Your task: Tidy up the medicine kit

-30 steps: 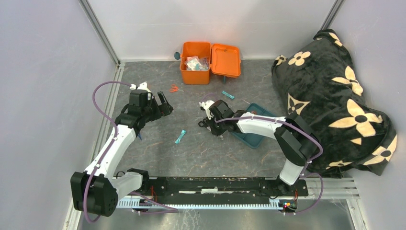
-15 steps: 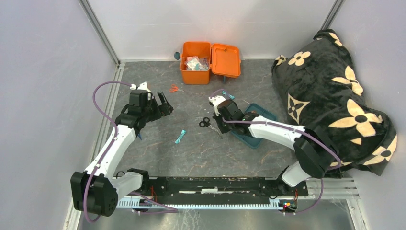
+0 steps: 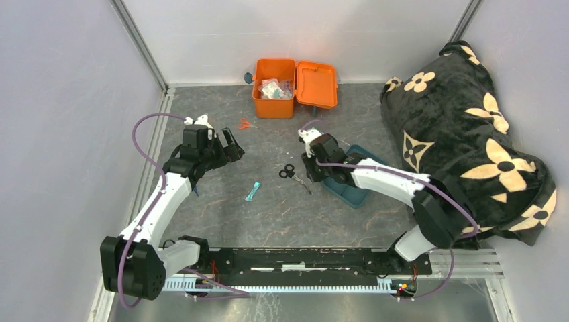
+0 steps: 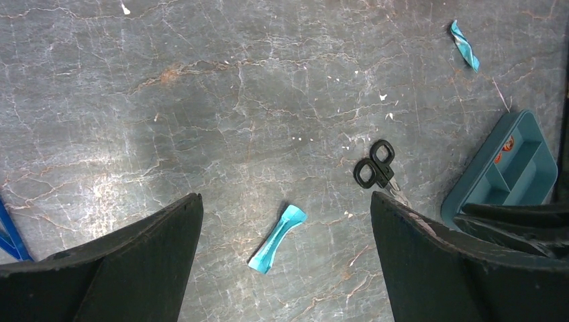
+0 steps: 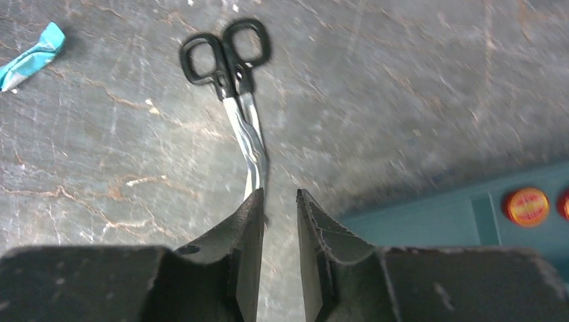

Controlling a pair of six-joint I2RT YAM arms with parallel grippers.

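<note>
The right gripper (image 5: 278,194) is narrowly apart and empty, with the scissors (image 5: 231,80) just ahead-left on open table (image 5: 402,80). To its right is the teal tray (image 5: 429,215), its red sticker (image 5: 528,205) unreadable. The left gripper (image 4: 287,201) gapes wide. The medicine kit (image 3: 272,107) lies open well beyond both.

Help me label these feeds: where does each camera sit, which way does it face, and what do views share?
Top external: fixed above and behind the left arm and right arm, facing down over the table; also shows orange box, scissors.
Left wrist: on the left arm, facing down; the left tool, wide open, frames scissors and teal tray.
Right wrist: on the right arm, facing down; the right tool, narrowly open, points at the scissors.
Shared: scissors, in all three.
</note>
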